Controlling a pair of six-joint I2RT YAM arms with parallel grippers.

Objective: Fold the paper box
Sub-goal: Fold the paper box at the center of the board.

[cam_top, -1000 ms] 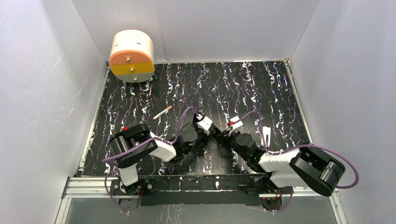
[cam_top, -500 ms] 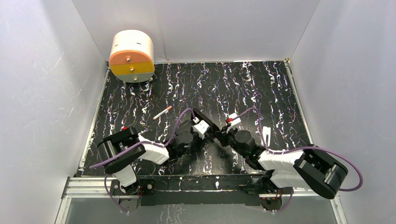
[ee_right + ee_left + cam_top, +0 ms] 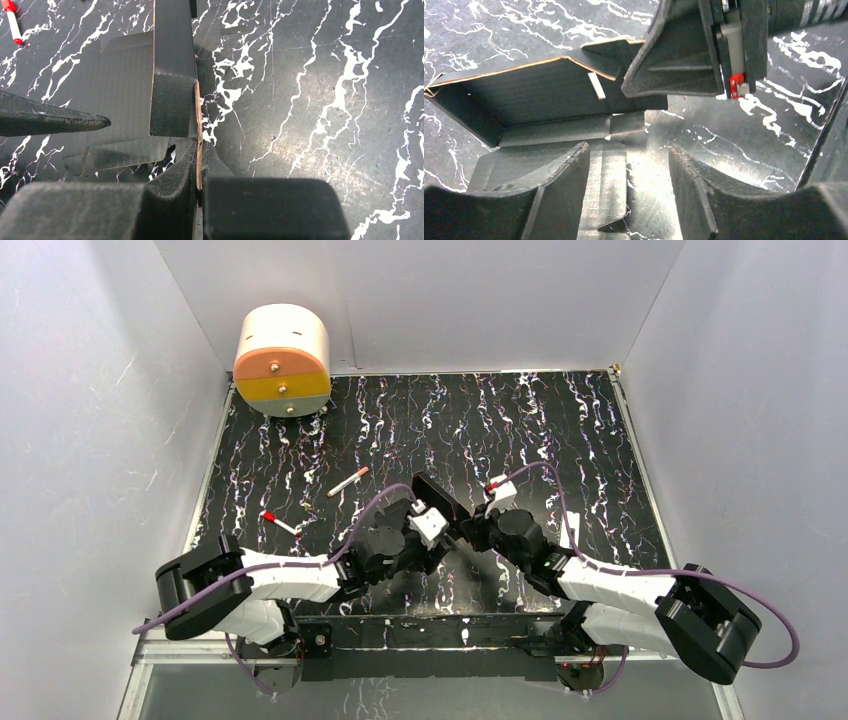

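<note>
Paper box (image 3: 539, 95): is sitting half-formed at the front middle of the tabletop (image 3: 520, 420), between the two arms, with one long wall standing up and a flap lying flat.
Right end effector (image 3: 199, 157): is clenching a thin upright edge of the card, whose brown core is showing between the pads.
Left end effector (image 3: 626, 150): is hanging released, jaws spread, low over the flat flap; one finger is riding above the card, the other above bare tabletop just beside it.
Step in hand: probably raising that flap against the pinned wall. With the right grip anchoring the box, the left should be pushing along the crease rather than mid-panel, and slowly, so the card is neither buckling nor sliding.
Red-tipped pen (image 3: 347, 481): is lying apart, left of the box.
</note>
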